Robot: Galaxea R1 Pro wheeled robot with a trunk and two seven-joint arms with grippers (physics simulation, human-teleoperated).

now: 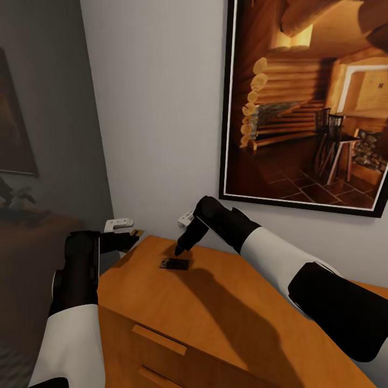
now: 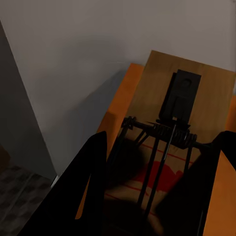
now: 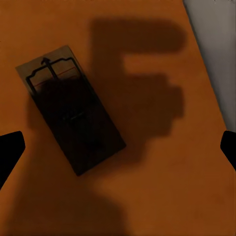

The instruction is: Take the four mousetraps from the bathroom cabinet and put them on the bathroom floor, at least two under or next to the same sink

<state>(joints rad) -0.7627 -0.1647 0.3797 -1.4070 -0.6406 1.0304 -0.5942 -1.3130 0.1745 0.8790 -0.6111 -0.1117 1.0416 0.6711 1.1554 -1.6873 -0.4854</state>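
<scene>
One mousetrap (image 1: 175,264) lies flat on the orange wooden dresser (image 1: 226,312), near its back edge. My right gripper (image 1: 180,249) hangs just above it, pointing down. In the right wrist view the same mousetrap (image 3: 73,110) lies in shadow below the open right gripper (image 3: 119,147), whose fingertips (image 3: 10,150) stand far apart. My left gripper (image 1: 128,240) is at the dresser's back left corner, shut on a second mousetrap (image 1: 137,233). Up close, that mousetrap (image 2: 169,142) sits between the dark fingers (image 2: 93,187). The sink is out of view.
A large framed picture of a log cabin (image 1: 307,102) hangs on the white wall behind the dresser. Two drawer handles (image 1: 159,339) show on the dresser's front. A dark wall at the left (image 1: 27,161) reflects the room. A patch of tiled floor (image 2: 19,189) lies beside the dresser.
</scene>
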